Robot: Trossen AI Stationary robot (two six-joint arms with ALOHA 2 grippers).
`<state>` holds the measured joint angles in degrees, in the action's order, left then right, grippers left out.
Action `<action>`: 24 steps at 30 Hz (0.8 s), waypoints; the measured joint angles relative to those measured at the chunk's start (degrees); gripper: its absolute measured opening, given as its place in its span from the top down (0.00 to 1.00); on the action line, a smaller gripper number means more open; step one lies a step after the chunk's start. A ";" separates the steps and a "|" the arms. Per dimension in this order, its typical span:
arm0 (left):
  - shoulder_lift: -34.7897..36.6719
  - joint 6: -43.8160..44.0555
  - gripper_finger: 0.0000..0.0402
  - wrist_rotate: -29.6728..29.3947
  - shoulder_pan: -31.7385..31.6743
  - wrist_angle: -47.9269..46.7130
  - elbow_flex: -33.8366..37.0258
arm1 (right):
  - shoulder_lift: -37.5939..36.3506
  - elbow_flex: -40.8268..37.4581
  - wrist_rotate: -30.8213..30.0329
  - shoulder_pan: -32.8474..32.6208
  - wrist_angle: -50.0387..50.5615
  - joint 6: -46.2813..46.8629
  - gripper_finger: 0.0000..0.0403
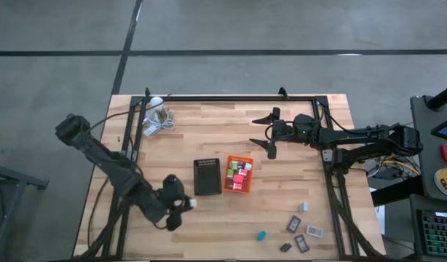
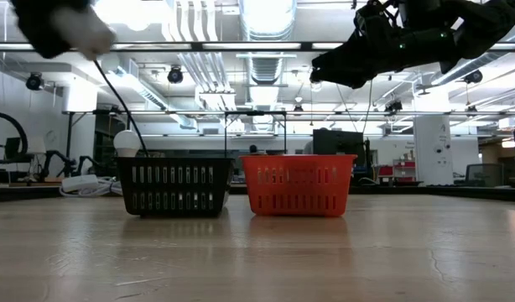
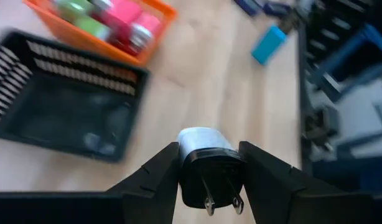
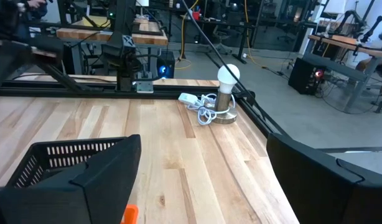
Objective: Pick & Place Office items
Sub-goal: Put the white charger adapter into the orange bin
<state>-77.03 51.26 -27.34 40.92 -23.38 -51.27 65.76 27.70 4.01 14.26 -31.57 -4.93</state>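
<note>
My left gripper [image 1: 184, 207] hovers over the table's near left part, just short of the black tray [image 1: 207, 176]. It is shut on a small black-and-white plug adapter [image 3: 208, 163]. The orange tray [image 1: 238, 175] beside the black one holds red, pink and green blocks [image 3: 119, 17]. Several loose office items, a teal block [image 1: 261, 235] and flat grey-black pieces [image 1: 301, 242], lie on the table at the near right. My right gripper [image 1: 269, 134] hangs open and empty above the table beyond the orange tray. My left gripper pinches the adapter's two black sides [image 3: 186, 169] between its two fingers. The fingers slant down toward the table's right. The two metal prongs [image 3: 221, 202] point back at the wrist and the white end [image 3: 203, 138] points away. The adapter is lifted clear of the table.
A white light bulb with coiled white cable [image 1: 158, 116] sits at the far left corner. A black frame [image 1: 231, 97] runs along the table's far, left and right edges. Bare wood lies between the trays and the near edge.
</note>
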 joint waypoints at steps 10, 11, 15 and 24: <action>-0.06 -5.27 0.61 -6.11 -6.46 3.15 0.07 | 0.00 0.00 0.00 0.00 0.00 0.00 0.14; -0.07 -6.33 0.61 -6.11 -7.05 4.48 0.07 | 0.00 0.00 0.00 0.02 0.00 0.00 0.14; -0.07 -13.26 0.61 -6.13 -8.64 10.47 0.07 | 0.02 0.00 0.00 0.02 0.00 0.00 0.15; -0.07 -27.79 0.61 -6.16 -9.39 20.85 1.72 | 0.02 0.00 0.00 0.07 0.00 0.00 0.14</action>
<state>-77.10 23.47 -33.49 31.53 -2.52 -49.54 65.78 27.70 4.01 14.33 -31.57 -4.93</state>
